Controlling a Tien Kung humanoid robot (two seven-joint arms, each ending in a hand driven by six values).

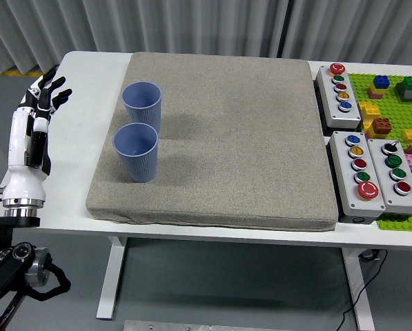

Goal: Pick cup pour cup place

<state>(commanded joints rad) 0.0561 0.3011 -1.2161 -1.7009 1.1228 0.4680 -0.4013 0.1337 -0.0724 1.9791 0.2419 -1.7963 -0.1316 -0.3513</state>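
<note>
White table (81, 83), left hand (43, 96) flat, fingers spread, beside grey mat (219, 138)

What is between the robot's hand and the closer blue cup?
In the head view, only bare white table and grey felt mat edge lie between the left hand and the nearer blue ribbed plastic cup.

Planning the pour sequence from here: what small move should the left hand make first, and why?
Probably move the left hand rightward toward the nearer blue ribbed plastic cup. The hand holds nothing, fingers spread, at the white table's left edge, apart from both upright cups on the grey pad.
</note>
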